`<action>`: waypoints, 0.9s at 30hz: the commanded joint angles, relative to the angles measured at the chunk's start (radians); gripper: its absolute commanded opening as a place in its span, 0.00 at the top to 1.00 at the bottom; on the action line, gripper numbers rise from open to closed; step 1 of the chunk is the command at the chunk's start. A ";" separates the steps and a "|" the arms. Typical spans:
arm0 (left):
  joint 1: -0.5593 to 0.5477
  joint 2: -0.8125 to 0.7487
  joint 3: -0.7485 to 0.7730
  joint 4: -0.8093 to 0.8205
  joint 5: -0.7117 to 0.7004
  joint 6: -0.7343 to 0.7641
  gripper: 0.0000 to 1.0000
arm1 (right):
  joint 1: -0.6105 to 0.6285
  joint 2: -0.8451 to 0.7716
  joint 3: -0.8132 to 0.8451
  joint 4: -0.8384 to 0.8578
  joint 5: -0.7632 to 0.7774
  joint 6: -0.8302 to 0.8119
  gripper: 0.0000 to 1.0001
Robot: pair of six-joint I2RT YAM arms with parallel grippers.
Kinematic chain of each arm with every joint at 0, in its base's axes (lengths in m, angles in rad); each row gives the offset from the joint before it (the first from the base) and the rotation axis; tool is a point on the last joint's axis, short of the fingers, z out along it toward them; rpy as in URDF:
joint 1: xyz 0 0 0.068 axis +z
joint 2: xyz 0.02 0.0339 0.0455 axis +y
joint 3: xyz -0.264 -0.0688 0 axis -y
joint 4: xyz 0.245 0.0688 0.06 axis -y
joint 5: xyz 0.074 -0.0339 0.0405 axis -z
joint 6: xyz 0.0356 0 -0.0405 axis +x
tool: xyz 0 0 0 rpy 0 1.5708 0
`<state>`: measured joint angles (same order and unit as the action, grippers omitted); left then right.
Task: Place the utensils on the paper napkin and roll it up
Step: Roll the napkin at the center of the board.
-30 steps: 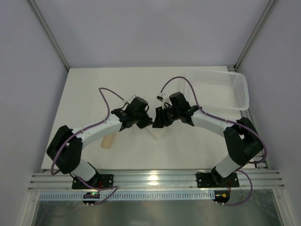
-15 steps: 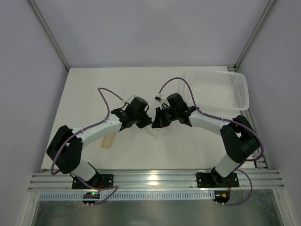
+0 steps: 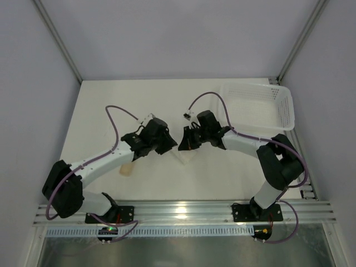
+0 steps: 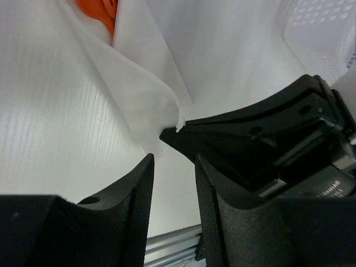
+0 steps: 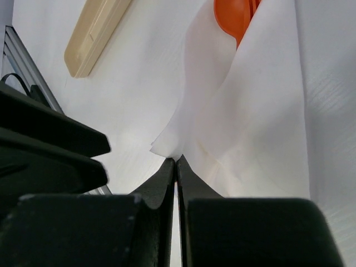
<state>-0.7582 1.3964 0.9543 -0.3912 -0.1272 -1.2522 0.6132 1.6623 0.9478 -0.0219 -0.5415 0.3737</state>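
Note:
The white paper napkin (image 5: 261, 111) is folded over the utensils. Only the bowl of an orange spoon (image 5: 233, 16) and part of a second orange utensil poke out of the fold; any other utensils are hidden. My right gripper (image 5: 176, 160) is shut on the napkin's near corner and holds it lifted. In the left wrist view the napkin (image 4: 128, 94) and the spoon (image 4: 100, 11) lie just beyond my left gripper (image 4: 173, 161), which is open with nothing between its jaws. From above, both grippers (image 3: 170, 146) (image 3: 182, 143) meet over the napkin (image 3: 186, 157) at the table's middle.
A beige cylinder-like piece (image 3: 128, 168) lies left of the napkin, also seen from the right wrist (image 5: 94, 33). A white perforated basket (image 3: 261, 105) stands at the back right. The metal rail runs along the table's near edge.
My left gripper has opened, let go of the napkin and drawn back to the left. My right gripper has shut on the napkin's corner.

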 commanded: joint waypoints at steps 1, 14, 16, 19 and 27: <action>-0.003 -0.085 -0.014 -0.044 -0.069 0.054 0.62 | 0.003 0.020 0.014 0.048 -0.006 0.014 0.96; 0.175 -0.011 0.170 -0.225 0.040 0.325 1.00 | 0.002 0.043 0.032 0.028 -0.003 0.002 0.96; 0.204 0.051 0.222 -0.239 0.066 0.376 1.00 | 0.002 0.050 0.039 -0.002 -0.005 -0.001 0.97; 0.244 0.122 0.352 -0.282 0.145 0.465 1.00 | -0.001 0.053 0.046 -0.009 -0.005 -0.005 0.96; 0.301 0.346 0.498 -0.193 0.488 0.560 1.00 | -0.006 0.070 0.069 -0.030 -0.005 -0.015 0.96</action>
<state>-0.4606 1.6939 1.4227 -0.6121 0.1802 -0.7620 0.6128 1.7180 0.9733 -0.0509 -0.5449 0.3801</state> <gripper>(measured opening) 0.002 0.040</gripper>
